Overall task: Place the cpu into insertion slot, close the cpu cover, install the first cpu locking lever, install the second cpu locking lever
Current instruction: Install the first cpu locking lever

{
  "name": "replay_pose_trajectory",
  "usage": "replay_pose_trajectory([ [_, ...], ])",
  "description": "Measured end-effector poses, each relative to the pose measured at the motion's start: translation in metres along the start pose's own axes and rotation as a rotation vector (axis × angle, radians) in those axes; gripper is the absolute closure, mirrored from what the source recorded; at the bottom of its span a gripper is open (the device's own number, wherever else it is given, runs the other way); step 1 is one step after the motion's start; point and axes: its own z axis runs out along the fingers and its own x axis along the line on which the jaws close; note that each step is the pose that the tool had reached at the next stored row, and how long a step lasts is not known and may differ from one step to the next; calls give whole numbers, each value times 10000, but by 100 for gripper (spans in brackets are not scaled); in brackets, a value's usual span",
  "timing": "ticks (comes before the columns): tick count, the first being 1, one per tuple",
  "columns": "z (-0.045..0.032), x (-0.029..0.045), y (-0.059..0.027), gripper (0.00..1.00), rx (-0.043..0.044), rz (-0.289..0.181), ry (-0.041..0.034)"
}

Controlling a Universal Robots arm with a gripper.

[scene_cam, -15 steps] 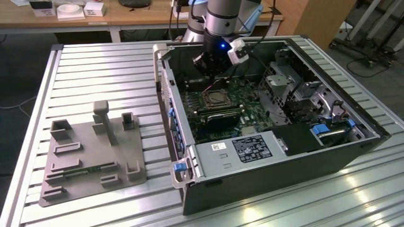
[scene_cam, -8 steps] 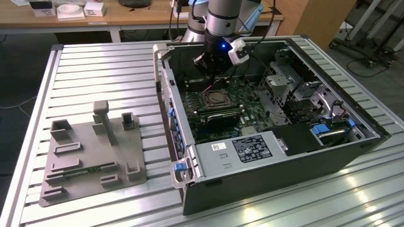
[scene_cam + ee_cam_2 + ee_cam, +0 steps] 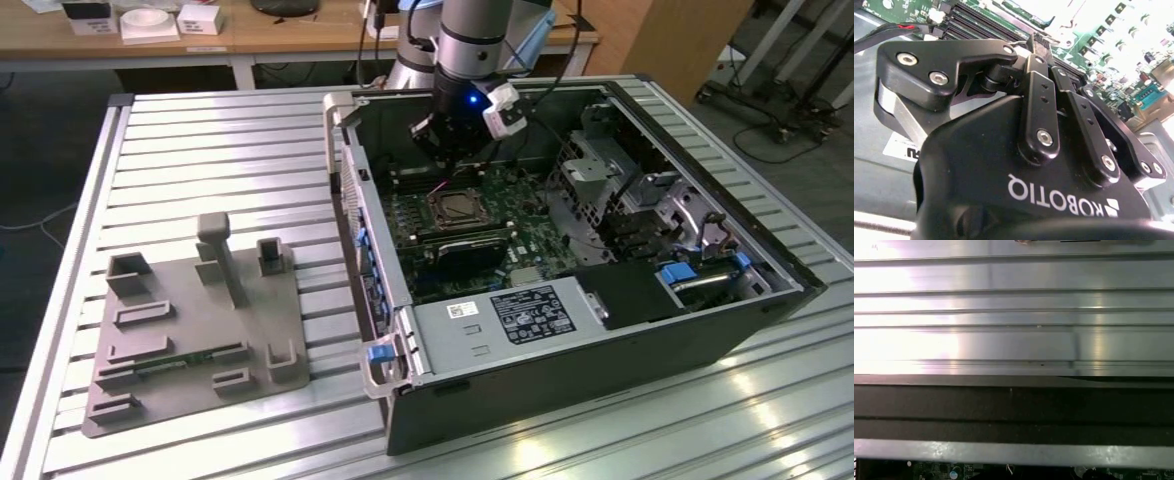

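Observation:
In the exterior view my gripper (image 3: 455,152) hangs inside the open computer case (image 3: 747,330), just above the far edge of the insertion slot (image 3: 461,208). That slot is a square, silver-ringed socket on the green circuit board (image 3: 534,215). The socket's middle looks dark, and I cannot tell whether the cpu lies in it or how the cpu cover stands. In the second wrist view the black fingers (image 3: 1030,60) come together at my gripper's tip (image 3: 1040,46), over the memory slots (image 3: 979,25). The gripper looks shut, and I see nothing held between the tips.
A large silver-grey box with a white label (image 3: 534,312) fills the case's near end, with drive cages (image 3: 627,190) on the exterior view's right. A grey fixture block (image 3: 200,320) stands on the slatted aluminium table (image 3: 214,130). The first wrist view shows table slats (image 3: 1014,310) and the case wall (image 3: 1014,405).

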Motion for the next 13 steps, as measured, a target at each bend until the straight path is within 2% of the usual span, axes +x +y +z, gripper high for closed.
replay_pose_trajectory([
  [13,113,-85,46,90,0,0,0],
])
